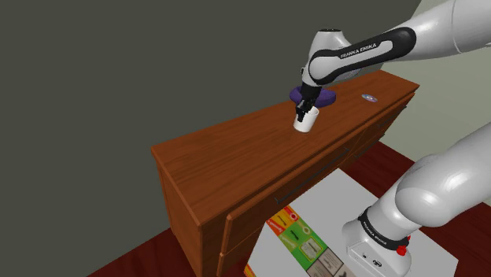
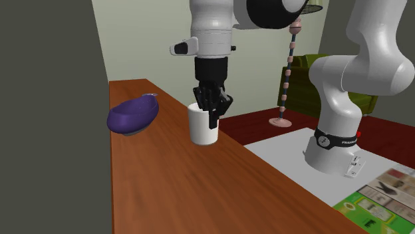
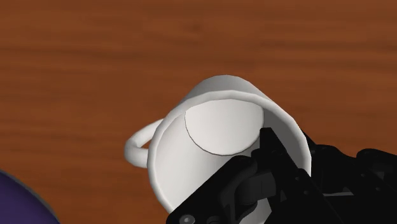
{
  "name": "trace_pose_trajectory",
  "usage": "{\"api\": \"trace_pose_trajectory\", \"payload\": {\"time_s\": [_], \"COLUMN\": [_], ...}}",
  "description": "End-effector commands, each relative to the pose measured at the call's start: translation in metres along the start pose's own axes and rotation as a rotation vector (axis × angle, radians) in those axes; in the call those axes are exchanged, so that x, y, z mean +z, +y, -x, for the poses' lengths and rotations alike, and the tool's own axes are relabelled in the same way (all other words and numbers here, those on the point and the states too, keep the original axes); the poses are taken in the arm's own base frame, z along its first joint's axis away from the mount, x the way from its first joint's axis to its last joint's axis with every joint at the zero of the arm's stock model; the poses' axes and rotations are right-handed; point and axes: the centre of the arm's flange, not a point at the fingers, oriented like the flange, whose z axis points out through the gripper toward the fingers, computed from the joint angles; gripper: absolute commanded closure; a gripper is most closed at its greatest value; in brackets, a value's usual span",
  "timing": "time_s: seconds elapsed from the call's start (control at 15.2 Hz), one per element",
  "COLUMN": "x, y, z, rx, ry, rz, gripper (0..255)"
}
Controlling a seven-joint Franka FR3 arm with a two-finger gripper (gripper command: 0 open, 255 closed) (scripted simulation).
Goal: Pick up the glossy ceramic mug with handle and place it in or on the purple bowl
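While the arm bends down from the shoulder view's upper right, its claw (image 1: 305, 112) clamps one white mug's (image 1: 304, 123) rim mid-frame over the dresser (image 1: 220, 157), near one purple bowl (image 1: 327, 97).

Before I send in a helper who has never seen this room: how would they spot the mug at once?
Find the long wooden dresser. Over its top, beside the purple bowl, the black gripper clasps the mug by its rim. Unlike the bowl, it is plain white, with a loop handle.
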Motion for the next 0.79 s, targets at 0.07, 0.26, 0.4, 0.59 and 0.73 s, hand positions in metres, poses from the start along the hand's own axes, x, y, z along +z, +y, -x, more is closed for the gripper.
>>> {"api": "trace_pose_trajectory", "payload": {"time_s": [0.07,0.26,0.4,0.59,0.73], "x": [-0.017,-0.033,-0.043,-0.059,-0.069], "y": [0.0,0.001,0.002,0.002,0.003], "z": [0.001,0.002,0.002,0.003,0.003], "rx": [0.0,0.0,0.0,0.0,0.0], "ry": [0.0,0.0,0.0,0.0,0.0], "rz": [0.0,0.0,0.0,0.0,0.0], "gripper": [255,255,255,255,255]}}
